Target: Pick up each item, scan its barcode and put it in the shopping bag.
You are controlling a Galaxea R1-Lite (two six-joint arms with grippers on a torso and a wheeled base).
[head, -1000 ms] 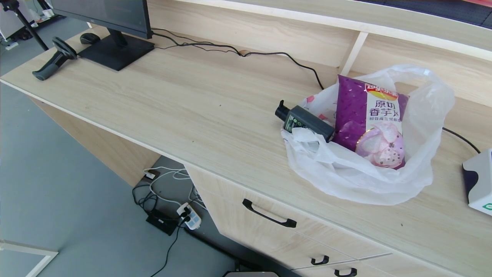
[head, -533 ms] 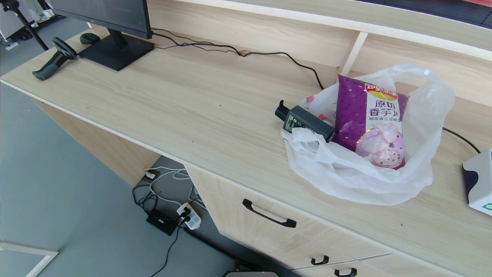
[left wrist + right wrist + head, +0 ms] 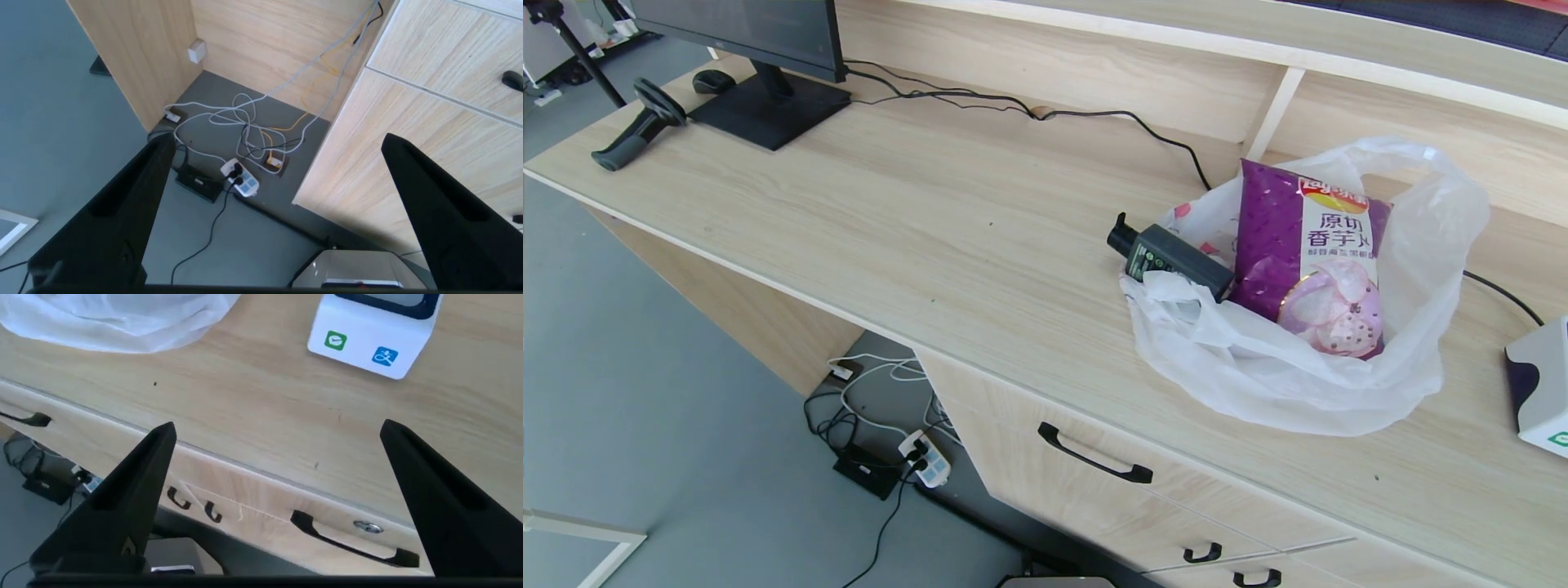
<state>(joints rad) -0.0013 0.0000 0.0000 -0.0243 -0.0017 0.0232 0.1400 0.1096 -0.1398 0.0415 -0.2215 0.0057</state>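
Done: crisp packet (image 3: 1307, 261) and dark bottle (image 3: 1172, 257) were lodged in shopping bag (image 3: 1298, 384), right on desk (image 3: 931, 229) | left claw (image 3: 278, 136) and right claw (image 3: 278, 425) were spread open, empty | task was judged near complete.

One bag (image 3: 1298, 384), one bottle (image 3: 1172, 257), one crisp packet (image 3: 1307, 253)

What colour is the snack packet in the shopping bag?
The snack packet is purple; head view.
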